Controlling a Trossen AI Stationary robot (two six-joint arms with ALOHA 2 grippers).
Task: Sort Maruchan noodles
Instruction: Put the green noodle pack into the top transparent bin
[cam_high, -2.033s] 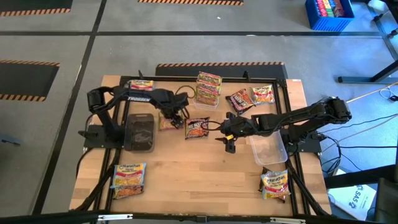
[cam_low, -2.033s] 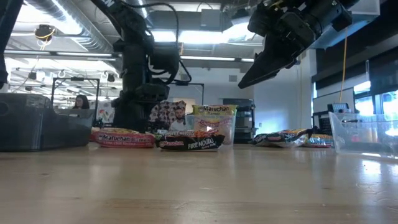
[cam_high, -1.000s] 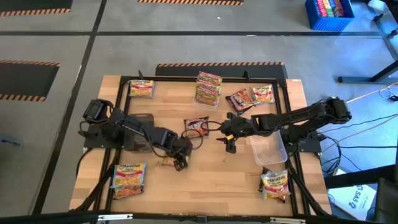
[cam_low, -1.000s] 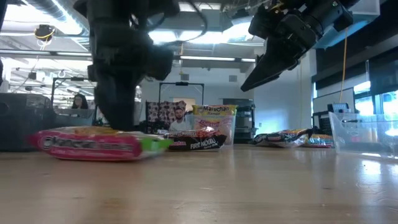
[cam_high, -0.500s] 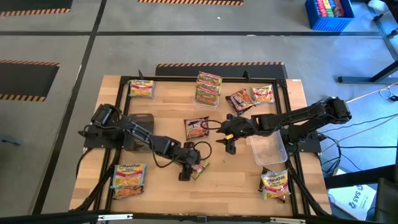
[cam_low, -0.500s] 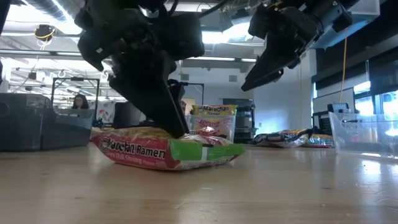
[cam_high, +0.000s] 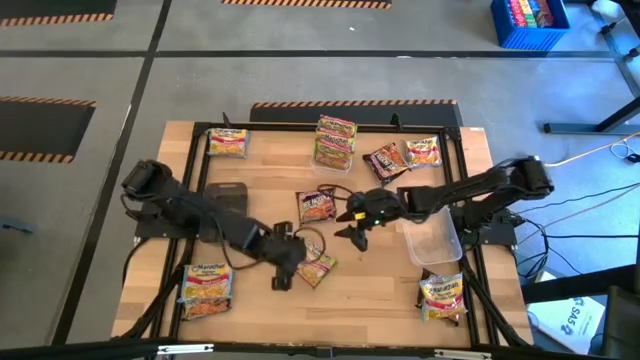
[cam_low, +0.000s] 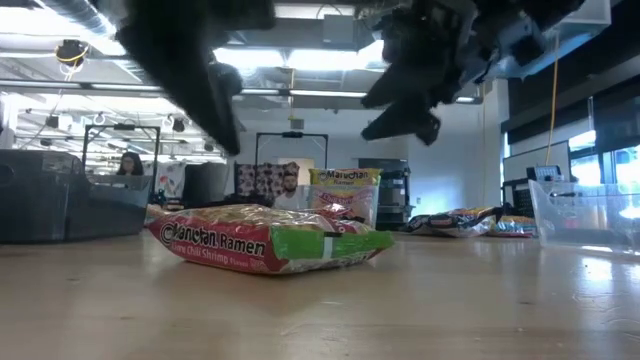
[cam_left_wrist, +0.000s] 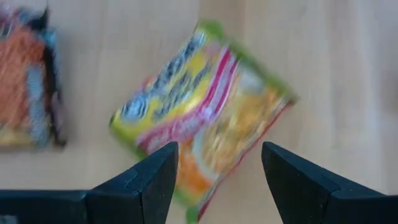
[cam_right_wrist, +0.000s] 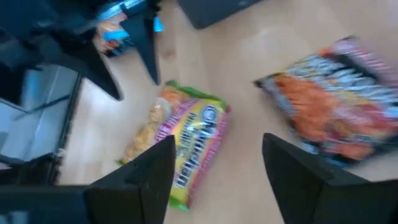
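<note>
Yellow-green packet (cam_high: 318, 269) lies flat, alone, mid-bench near front, free of left gripper (cam_high: 281, 279); jaws wide, empty, just left of it, likely a fresh drop spot for its sort

Right gripper (cam_high: 356, 234) hovers beside dark packet (cam_high: 317, 206), jaws apart, empty

Other noodles scattered: stack (cam_high: 335, 140) far centre, packets at corners

Wooden bench (cam_high: 380, 290); grey floor, hazard tape beyond

left hand (cam_high: 279, 281) open, right hand (cam_high: 350, 232) open
</note>
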